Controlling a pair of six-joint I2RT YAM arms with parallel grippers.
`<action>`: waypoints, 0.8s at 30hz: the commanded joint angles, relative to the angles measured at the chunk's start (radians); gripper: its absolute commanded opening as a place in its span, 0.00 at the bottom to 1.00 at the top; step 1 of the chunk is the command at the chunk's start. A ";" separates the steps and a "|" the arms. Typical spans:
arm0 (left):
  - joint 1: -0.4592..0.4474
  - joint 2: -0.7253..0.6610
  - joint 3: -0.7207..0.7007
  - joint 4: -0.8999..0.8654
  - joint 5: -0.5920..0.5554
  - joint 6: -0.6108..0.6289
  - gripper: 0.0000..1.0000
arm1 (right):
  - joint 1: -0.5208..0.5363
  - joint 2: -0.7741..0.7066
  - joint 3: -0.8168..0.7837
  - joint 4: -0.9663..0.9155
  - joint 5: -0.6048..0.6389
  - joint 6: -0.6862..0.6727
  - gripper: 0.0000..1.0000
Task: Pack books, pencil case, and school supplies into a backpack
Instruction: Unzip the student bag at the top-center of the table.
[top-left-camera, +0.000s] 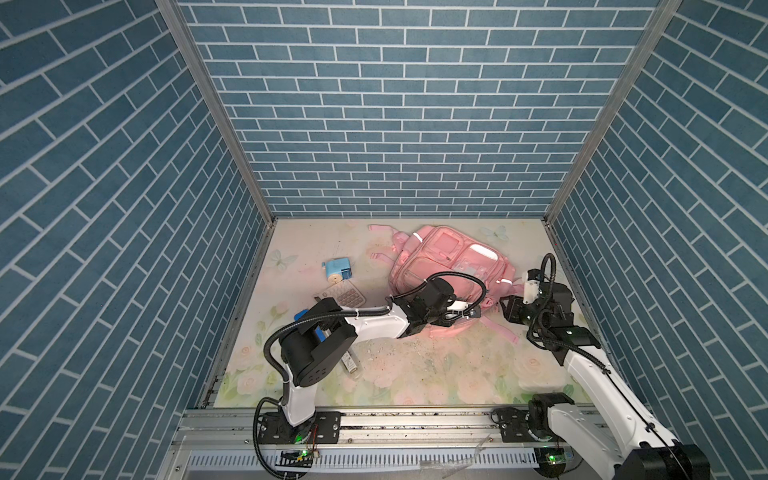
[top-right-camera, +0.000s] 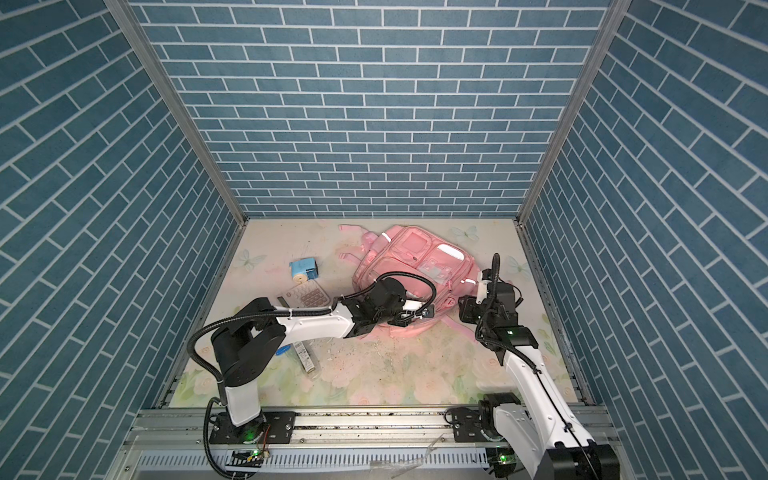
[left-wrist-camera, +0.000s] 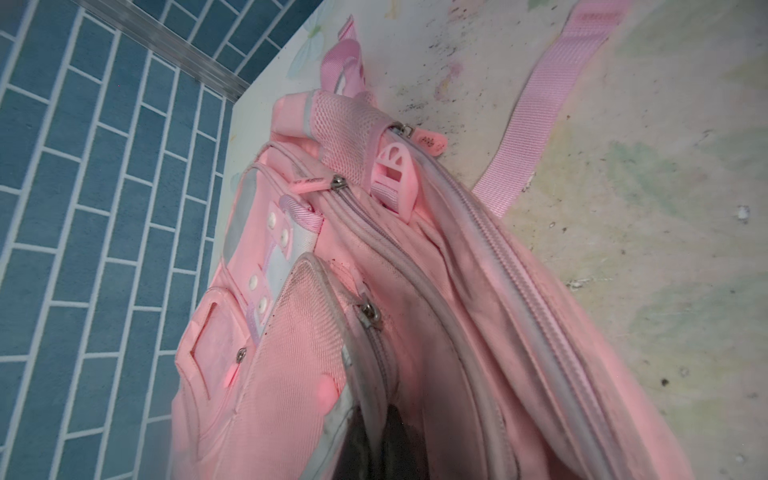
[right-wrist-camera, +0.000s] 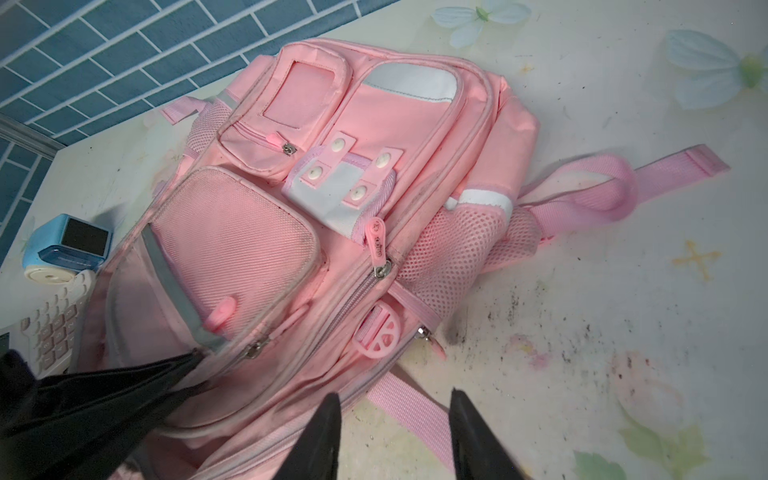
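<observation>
A table (top-left-camera: 436, 374) covered in a faded floral print sits inside blue brick-pattern walls.

The pale pink backpack (top-left-camera: 440, 257) lies flat with its front pockets facing up, in the far right part of the table, nearer the far edge than the near one. Its rubber zip pulls and a small sewn tag carry raised lettering too small to read.

The left arm (top-left-camera: 374, 322) rises from the near edge. Its elbow is lifted over the table's left side, and its white forearm reaches rightward to the backpack's near end. The right arm (top-left-camera: 590, 365) climbs along the right edge, its wrist bent leftward toward the backpack's right side.

The left gripper (left-wrist-camera: 384, 428) has its jaws closed, pinching the backpack's fabric at the edge of the front mesh pocket, beside a zip slider. The right gripper (right-wrist-camera: 394, 395) has its jaws apart with nothing between them. It hangs over a pink strap (right-wrist-camera: 409, 409) at the backpack's near corner.

A white calculator (top-left-camera: 347, 296) with grey keys lies near the left edge. A light blue pencil sharpener (top-left-camera: 337, 270) sits just beside it, toward the far edge.

A clear packet (top-left-camera: 351, 365) lies partly under the left arm's elbow. Its printed label is unreadable.
</observation>
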 joint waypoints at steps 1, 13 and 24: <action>0.010 -0.089 -0.013 0.088 0.005 0.003 0.00 | -0.003 0.031 0.065 0.029 0.008 -0.025 0.44; 0.016 -0.190 -0.090 0.145 0.040 0.004 0.00 | -0.001 0.247 0.185 0.113 -0.087 -0.005 0.45; 0.021 -0.227 -0.094 0.143 0.065 0.050 0.00 | 0.019 0.404 0.309 0.058 -0.126 -0.121 0.45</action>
